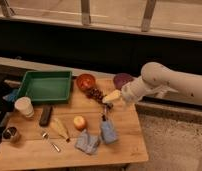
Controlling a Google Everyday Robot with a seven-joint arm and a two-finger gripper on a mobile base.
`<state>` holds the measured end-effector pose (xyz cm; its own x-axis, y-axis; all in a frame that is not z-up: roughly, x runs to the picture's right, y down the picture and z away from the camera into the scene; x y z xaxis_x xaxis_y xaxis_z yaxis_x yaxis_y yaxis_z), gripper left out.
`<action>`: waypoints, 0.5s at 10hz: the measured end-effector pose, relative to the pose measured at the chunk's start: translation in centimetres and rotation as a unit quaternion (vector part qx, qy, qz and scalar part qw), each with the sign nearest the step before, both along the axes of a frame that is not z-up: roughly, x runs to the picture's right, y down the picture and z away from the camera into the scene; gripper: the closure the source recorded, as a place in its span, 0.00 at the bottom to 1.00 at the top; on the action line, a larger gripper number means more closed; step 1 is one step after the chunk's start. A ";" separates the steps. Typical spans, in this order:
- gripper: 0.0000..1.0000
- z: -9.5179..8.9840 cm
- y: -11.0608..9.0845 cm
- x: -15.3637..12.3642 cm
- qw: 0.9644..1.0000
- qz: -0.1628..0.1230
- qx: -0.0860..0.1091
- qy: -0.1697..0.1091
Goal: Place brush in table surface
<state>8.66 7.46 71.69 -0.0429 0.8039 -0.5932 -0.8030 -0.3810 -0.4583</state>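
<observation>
The brush is a small slim dark stick on the table surface, at the top edge of a blue cloth and right of the orange fruit. My gripper is cream-coloured, at the end of the white arm coming in from the right. It hovers over the table's right half, just above and slightly right of the brush, next to a bunch of dark grapes. It holds nothing that I can see.
A green tray sits at the back left, with a red bowl and a purple bowl beside it. A white cup, flat black bar, banana, fork, metal cup and a second blue cloth lie on the left and front.
</observation>
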 end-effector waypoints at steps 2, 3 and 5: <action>0.24 0.1 0.1 -0.1 1.000 0.000 -0.001 -0.001; 0.24 0.4 0.4 -0.2 1.000 -0.004 -0.006 0.006; 0.24 1.9 1.6 -1.6 0.999 -0.031 -0.017 0.027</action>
<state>7.10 9.07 73.61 -0.0259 0.7850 -0.6189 -0.8490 -0.3441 -0.4009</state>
